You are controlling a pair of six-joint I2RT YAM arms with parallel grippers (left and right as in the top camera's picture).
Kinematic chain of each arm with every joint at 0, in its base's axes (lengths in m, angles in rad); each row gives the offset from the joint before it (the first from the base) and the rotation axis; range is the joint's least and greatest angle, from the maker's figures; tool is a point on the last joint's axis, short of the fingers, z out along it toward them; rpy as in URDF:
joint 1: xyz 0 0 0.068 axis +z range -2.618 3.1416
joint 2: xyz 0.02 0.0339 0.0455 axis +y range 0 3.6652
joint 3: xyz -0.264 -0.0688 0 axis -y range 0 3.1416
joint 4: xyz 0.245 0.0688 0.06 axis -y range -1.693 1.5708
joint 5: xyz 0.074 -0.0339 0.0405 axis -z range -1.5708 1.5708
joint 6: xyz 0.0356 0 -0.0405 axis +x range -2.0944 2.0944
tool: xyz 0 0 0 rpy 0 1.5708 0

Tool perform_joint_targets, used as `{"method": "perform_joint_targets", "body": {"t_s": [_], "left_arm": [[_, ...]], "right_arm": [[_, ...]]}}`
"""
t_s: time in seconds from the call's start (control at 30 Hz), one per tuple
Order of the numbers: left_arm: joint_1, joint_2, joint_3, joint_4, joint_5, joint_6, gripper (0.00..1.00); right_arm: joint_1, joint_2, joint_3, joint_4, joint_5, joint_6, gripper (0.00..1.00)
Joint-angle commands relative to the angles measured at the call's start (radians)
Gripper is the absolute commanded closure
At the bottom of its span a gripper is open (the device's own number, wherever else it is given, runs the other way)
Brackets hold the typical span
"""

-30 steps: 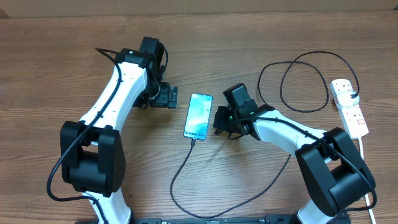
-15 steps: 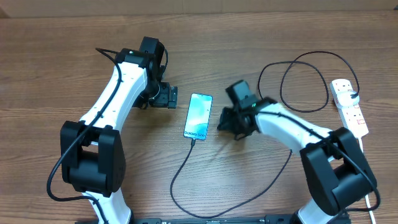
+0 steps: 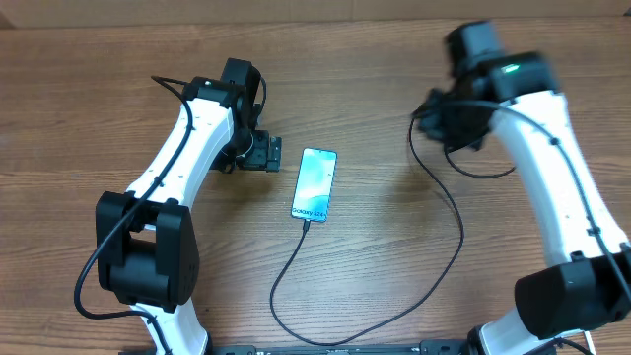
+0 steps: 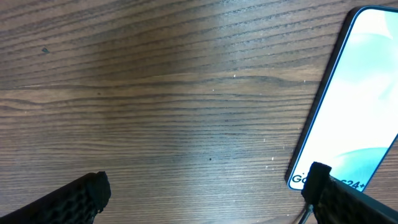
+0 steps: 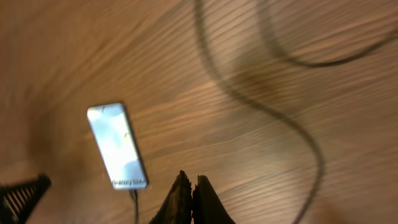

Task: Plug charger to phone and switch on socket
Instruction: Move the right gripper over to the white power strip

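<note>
The phone (image 3: 315, 183) is shown lying flat, screen up, in the middle of the table (image 3: 79, 118). The charger (image 3: 460, 232) tip is seen meeting its lower edge. The left fingers (image 4: 68, 202) are spread wide and empty, just beside the phone. The right fingers (image 5: 181, 198) are pressed together on nothing, well apart from it.

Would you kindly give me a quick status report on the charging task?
Left end effector open, beside phone. Right end effector shut, empty. Charger meets phone's bottom edge. Socket hidden under right arm.
</note>
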State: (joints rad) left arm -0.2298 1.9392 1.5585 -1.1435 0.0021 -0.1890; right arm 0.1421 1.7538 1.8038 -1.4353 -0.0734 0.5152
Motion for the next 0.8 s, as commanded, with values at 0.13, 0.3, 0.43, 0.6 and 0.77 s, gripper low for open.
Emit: {"method": "perform_joint_targets", "body": {"t_s": [0.13,0.3,0.43,0.6,0.77], "left_arm": [[-0.005,-0.021,0.008,0.0,-0.013,-0.018,0.0],[-0.005,-0.021,0.008,0.0,-0.013,-0.018,0.0],[-0.005,-0.021,0.008,0.0,-0.013,-0.018,0.0],[-0.005,-0.021,0.008,0.0,-0.013,-0.018,0.01],[-0.005,-0.021,0.008,0.0,-0.013,-0.018,0.0]], "right_arm": [[-0.302,-0.024,0.093,-0.053,0.068,-0.035,0.96],[-0.437,-0.024,0.093,-0.046,0.126,-0.034,0.96],[-0.52,-0.024,0.087,-0.039,0.182,-0.034,0.96],[-0.605,-0.024,0.036,0.01,0.216,-0.018,0.96],[-0.66,-0.024,-0.053,0.103,0.215,-0.018,0.58]]}}
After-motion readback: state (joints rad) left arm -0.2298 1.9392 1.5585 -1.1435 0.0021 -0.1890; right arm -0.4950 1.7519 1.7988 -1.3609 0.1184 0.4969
